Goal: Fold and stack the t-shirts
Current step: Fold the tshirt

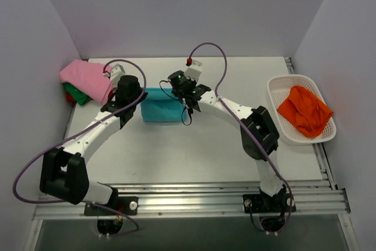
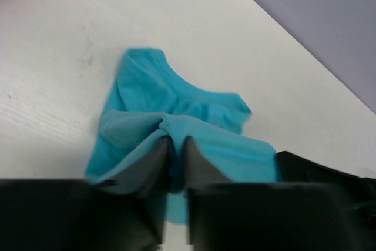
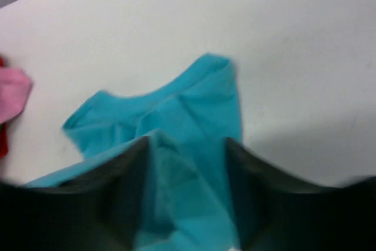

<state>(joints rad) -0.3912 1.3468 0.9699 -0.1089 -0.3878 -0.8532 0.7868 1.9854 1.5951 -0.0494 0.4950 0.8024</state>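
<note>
The teal t-shirt (image 1: 161, 105) lies partly folded on the white table, between my two grippers. My left gripper (image 1: 138, 99) is at its left edge. In the left wrist view the gripper (image 2: 176, 144) is slightly open, above a fold of the teal t-shirt (image 2: 176, 95). My right gripper (image 1: 187, 99) is at the shirt's right edge. In the right wrist view the gripper (image 3: 185, 148) has its fingers slightly apart, with the teal t-shirt (image 3: 194, 104) bunched below them. A pink t-shirt (image 1: 88, 79) lies on green (image 1: 74, 93) and red ones at the far left. An orange t-shirt (image 1: 304, 110) lies in the basket.
The white lattice basket (image 1: 276, 95) stands at the right side of the table. The grey back wall and side walls close in the table. A metal rail (image 1: 194, 195) runs along the near edge. Purple cables loop over both arms.
</note>
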